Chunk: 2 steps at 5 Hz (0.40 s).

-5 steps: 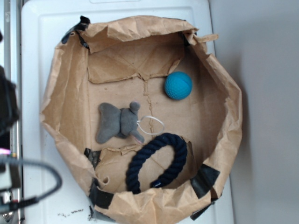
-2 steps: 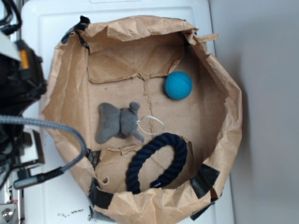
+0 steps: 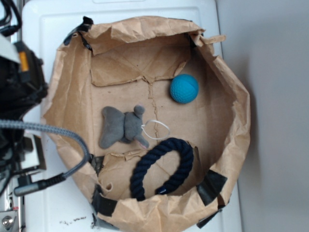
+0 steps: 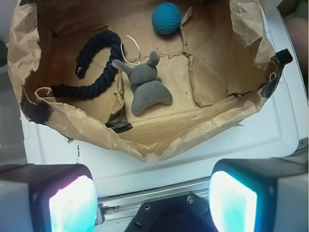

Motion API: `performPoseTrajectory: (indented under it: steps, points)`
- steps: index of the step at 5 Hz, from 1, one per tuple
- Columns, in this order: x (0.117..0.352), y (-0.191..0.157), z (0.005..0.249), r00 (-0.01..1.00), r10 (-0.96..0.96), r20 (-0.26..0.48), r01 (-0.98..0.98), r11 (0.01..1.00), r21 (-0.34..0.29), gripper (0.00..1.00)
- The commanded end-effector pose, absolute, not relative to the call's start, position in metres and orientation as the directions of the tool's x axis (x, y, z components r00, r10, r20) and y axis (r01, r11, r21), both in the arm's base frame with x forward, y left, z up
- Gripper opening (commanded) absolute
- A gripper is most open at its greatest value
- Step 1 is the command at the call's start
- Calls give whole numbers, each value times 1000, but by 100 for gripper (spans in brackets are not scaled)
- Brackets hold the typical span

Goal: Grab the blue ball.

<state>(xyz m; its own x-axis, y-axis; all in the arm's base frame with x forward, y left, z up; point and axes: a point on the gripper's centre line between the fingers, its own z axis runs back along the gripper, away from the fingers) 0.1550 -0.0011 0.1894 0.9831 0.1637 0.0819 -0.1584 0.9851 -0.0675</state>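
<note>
The gripper (image 4: 153, 193) hangs outside the paper bag (image 4: 159, 140), above the white tray (image 4: 203, 159), with its jaws spread wide and nothing between them; the two fingers (image 4: 72, 203) frame the bottom of the wrist view. In the exterior view only the arm's dark body and cables show at the left edge, so the height above the tray is hard to judge.

Nearest inside the bag lies the grey plush (image 4: 146, 84), with the navy rope ring (image 4: 94, 65) just beside it. The ball (image 4: 166, 18) sits beyond both, on the bag floor near the far wall, apart from the plush and the rope.

The ball looks light, with a dimpled matte skin that should give decent grip. Being round, it will likely roll if nudged off-centre, so the jaws should close across its widest middle from above.
</note>
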Motion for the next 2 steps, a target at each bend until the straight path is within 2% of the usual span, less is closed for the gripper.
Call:
performPoseTrajectory:
  steps: [1, 2]
  points:
    - [169, 8, 184, 968, 218, 125, -211, 975, -71, 100]
    - [183, 19, 178, 958, 242, 156, -231, 969, -85, 100]
